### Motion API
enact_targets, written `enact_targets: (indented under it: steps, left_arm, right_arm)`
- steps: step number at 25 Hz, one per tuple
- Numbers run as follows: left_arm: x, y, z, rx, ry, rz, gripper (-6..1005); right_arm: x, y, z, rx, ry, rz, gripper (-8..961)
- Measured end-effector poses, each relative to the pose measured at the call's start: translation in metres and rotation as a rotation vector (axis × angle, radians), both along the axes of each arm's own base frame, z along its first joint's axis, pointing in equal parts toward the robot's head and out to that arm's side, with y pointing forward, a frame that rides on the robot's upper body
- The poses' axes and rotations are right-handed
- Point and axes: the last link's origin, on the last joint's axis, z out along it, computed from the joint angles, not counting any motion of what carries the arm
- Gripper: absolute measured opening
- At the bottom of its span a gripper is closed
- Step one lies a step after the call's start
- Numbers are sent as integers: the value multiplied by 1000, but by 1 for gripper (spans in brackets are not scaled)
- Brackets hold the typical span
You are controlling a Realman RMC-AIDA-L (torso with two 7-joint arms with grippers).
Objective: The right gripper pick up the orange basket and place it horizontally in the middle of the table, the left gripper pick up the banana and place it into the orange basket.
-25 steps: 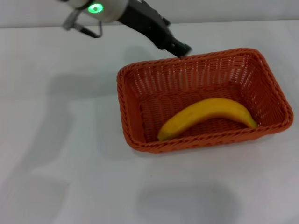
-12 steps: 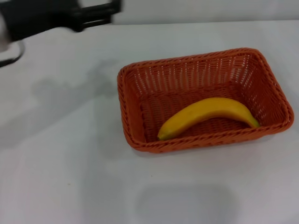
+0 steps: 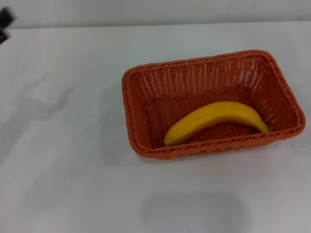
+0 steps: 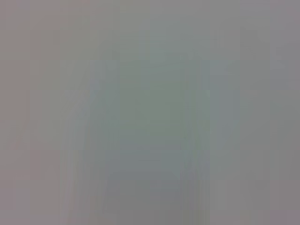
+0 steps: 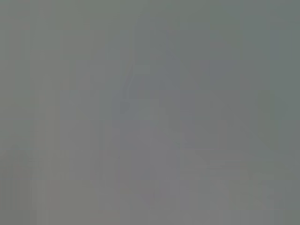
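The large rectangular orange-brown woven wicker basket (image 3: 212, 104) is sitting lengthwise on the plain white smooth bench (image 3: 63, 160), a little right of the middle in the head view. The single curved yellow banana (image 3: 215, 121) is lying inside it on the basket floor, along the near wall, one end nearing the right corner. Only a dark sliver of the left tool (image 3: 5, 22) is showing at the far left edge, well apart from the basket; it is open. The right tool is out of sight, and both wrist views are showing nothing distinguishable.
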Motion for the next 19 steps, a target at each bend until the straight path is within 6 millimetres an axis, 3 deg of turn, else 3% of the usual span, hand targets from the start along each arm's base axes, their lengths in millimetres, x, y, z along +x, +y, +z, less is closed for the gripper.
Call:
enact_targets:
  steps: [4, 8, 12, 19]
  left_arm:
    - [-41, -24, 2, 99, -57, 75, 893]
    - [-67, -44, -1, 190, -111, 137, 893]
    - [-81, -56, -3, 274, -148, 191, 893]
    - [-88, -65, 0, 338, -190, 219, 893]
  right_arm:
    - [12, -8, -7, 29, 13, -40, 851]
    - [21, -15, -12, 61, 18, -75, 847]
    - [26, -18, -12, 84, 20, -94, 843]
    - [33, -21, -9, 153, 30, -129, 843]
